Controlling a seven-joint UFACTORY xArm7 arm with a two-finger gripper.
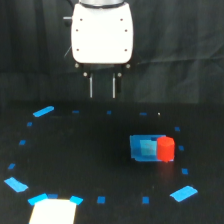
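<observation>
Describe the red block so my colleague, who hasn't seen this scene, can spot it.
Start at the white gripper hanging at top centre over the dark table. Look below it and toward the exterior view's right: the block lies there, inside a ring of small blue markers. It is bulkier than those flat markers, and alone is red.

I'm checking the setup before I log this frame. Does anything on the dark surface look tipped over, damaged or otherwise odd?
Nothing looks damaged or spilled. The red block lies at the edge of a blue patch toward the exterior view's right, inside the ring of blue tape marks. The gripper hangs above and apart from it, fingers parted, holding nothing. The picture is too blurred to judge finer detail.
</observation>
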